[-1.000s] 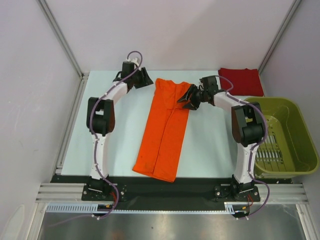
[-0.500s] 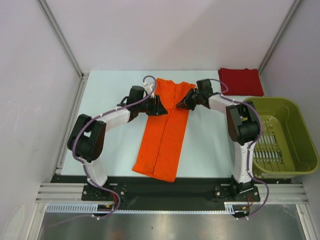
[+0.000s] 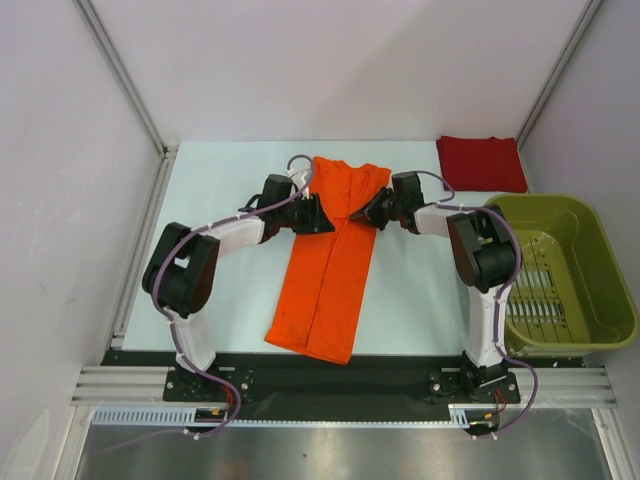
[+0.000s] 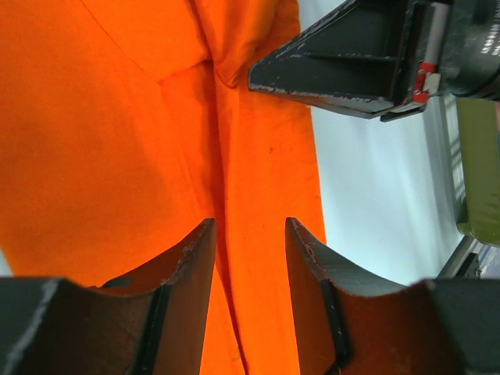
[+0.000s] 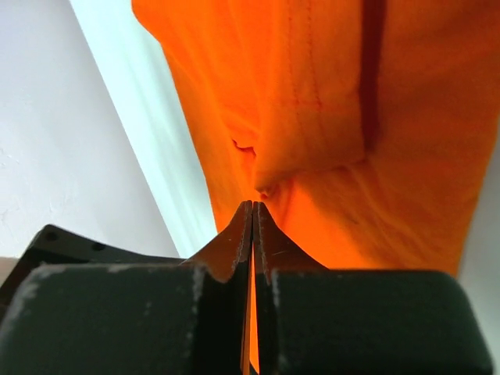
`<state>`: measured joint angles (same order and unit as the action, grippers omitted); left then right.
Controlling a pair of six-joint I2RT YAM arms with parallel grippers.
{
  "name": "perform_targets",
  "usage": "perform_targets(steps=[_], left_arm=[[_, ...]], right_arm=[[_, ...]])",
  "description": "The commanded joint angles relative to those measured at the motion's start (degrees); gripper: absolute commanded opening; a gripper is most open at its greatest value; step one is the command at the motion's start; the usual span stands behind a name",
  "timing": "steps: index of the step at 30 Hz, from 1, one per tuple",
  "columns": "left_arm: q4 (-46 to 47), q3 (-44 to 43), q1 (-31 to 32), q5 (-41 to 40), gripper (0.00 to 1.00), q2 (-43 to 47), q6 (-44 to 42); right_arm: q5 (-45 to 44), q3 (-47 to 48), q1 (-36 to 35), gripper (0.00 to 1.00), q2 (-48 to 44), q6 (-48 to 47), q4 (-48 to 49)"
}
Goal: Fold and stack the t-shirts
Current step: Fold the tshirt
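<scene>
The orange t-shirt (image 3: 335,270) lies on the table as a long strip, folded lengthwise, collar end at the back. My left gripper (image 3: 322,215) is over the middle of its upper part. In the left wrist view that gripper (image 4: 248,226) is open, its fingers straddling a crease of orange cloth (image 4: 117,117). My right gripper (image 3: 368,212) is near the middle crease, in the upper part. In the right wrist view it (image 5: 253,205) is shut on a pinch of the orange shirt (image 5: 351,117). The dark red t-shirt (image 3: 480,163) lies folded at the back right corner.
An olive-green plastic basket (image 3: 560,203) stands at the right edge of the table, beside the right arm. The right gripper (image 4: 344,70) shows across the shirt in the left wrist view. Grey walls enclose the table on three sides.
My left arm swung from the back left of the table over the middle of the shirt's upper part. The right gripper shifted slightly and shut near the shirt's middle crease.
</scene>
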<state>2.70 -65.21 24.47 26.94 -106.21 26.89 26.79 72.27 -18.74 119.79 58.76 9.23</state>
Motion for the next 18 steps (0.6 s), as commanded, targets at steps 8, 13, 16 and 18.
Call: perform_targets(steps=[8, 13, 16, 18], left_arm=[[-0.7, -3.1, 0.2, 0.5, 0.46, -1.0, -0.4], [0.5, -3.4, 0.2, 1.6, 0.50, -2.8, 1.4], [2.2, -3.3, 0.2, 2.9, 0.51, -4.2, 3.8], [3.3, -3.6, 0.2, 3.5, 0.51, -5.2, 5.1]], right_arm=[[-1.3, -0.9, -0.2, 0.00, 0.5, 1.5, 4.9], [-1.0, -3.6, 0.2, 0.00, -1.7, 1.8, 6.2], [-0.7, -4.7, 0.2, 0.00, -2.2, 2.2, 6.8], [-0.2, -5.0, 0.1, 0.00, -1.7, 2.2, 6.9]])
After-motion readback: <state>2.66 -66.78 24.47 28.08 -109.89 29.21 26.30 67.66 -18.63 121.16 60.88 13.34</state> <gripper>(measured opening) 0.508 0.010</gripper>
